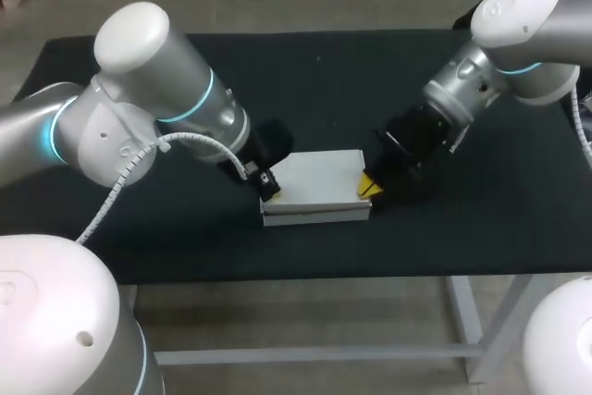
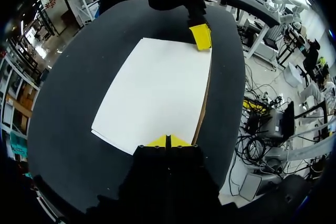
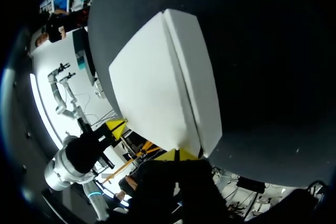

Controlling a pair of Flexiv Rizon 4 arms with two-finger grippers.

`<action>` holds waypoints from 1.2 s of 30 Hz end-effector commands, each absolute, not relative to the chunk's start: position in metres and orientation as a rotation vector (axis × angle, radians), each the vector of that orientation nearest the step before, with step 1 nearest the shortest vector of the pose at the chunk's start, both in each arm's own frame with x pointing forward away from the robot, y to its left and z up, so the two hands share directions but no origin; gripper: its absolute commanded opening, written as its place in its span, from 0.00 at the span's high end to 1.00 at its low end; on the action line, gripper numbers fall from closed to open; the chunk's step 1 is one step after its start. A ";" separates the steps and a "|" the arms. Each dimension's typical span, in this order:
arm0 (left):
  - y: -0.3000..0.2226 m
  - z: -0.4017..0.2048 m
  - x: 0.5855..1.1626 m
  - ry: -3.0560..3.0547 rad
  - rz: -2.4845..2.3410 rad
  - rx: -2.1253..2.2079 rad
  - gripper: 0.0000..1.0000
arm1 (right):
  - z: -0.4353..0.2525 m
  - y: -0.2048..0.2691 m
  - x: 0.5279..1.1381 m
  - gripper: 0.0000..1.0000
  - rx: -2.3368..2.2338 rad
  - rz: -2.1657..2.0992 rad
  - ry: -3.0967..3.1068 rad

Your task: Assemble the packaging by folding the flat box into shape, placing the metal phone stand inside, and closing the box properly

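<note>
White box (image 1: pixel 314 184) in the middle of the black table (image 1: pixel 481 228), a gripper at each end.
The left gripper (image 2: pixel 168 141) and right gripper (image 3: pixel 176 155) both have tips pressed together at its ends; I'd push evenly so it doesn't skid.

I can't see inside the white box (image 1: pixel 319 182) ahead of my left pincer (image 2: pixel 168 141), whose fingers look mostly hidden.

White flat cardboard box (image 2: pixel 157 93) on black table (image 2: pixel 68 129); left gripper (image 2: pixel 168 141), tips together, at its left end; right gripper (image 2: pixel 200 36) at right end
</note>
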State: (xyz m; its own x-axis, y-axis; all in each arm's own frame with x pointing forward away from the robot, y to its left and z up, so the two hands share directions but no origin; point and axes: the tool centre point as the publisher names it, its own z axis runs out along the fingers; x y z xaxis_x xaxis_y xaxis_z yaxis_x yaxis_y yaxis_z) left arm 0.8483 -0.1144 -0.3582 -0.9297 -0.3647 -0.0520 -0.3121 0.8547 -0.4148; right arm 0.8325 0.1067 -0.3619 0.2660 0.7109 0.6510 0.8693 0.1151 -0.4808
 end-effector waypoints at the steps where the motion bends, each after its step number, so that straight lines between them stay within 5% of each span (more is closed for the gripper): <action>1: -0.112 -0.372 0.845 2.895 -0.624 -0.537 1.00 | -0.371 0.107 0.836 1.00 -1.624 -0.209 -1.473; 36: -0.119 -0.353 0.837 2.829 -0.686 -0.480 1.00 | -0.344 0.103 0.832 1.00 -1.646 -0.306 -1.506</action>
State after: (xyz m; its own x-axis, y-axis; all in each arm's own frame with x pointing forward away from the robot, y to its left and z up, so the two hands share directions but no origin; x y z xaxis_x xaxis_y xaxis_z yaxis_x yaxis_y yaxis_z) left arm 0.8409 -0.1189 -0.3591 -0.9325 -0.3477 -0.0974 -0.2617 0.8367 -0.4811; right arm 0.8388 0.1037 -0.3511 0.2446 0.6865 0.6847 0.8889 0.1233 -0.4412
